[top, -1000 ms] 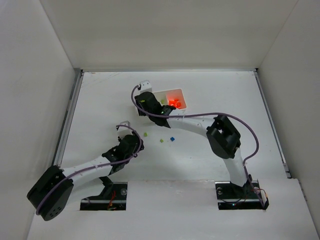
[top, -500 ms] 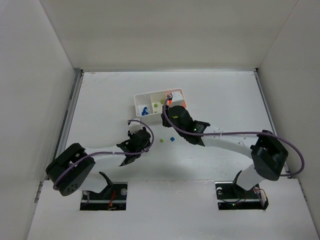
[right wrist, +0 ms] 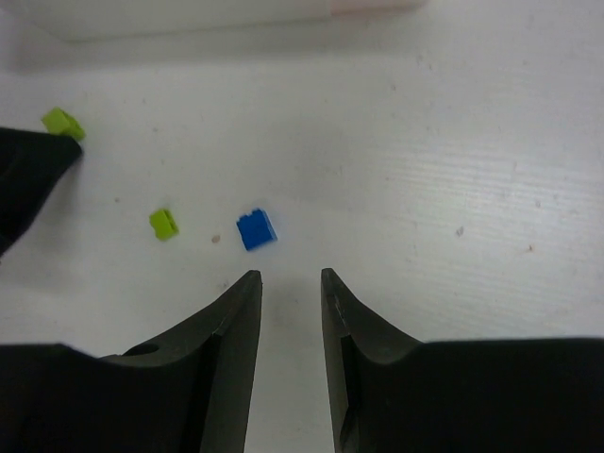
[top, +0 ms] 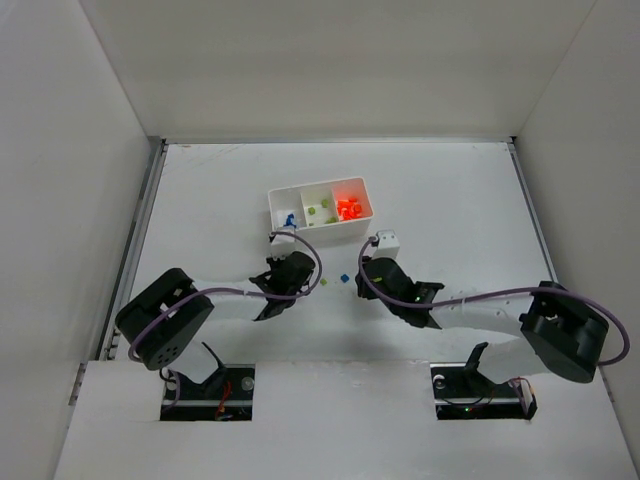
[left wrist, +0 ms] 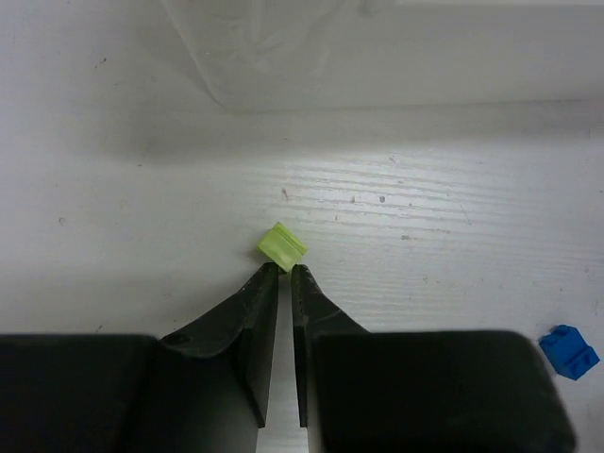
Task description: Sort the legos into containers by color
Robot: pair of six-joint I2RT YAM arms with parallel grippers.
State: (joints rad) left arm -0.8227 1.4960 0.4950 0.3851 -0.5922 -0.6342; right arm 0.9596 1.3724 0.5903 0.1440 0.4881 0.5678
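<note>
Green brick — at left gripper

a white table with a faint painted wood grain carries a few small dark specks. plain white walls stand at its back, left and right. a grey metal rail runs along the left edge and another along the right. a raised white ledge spans the near edge
</note>
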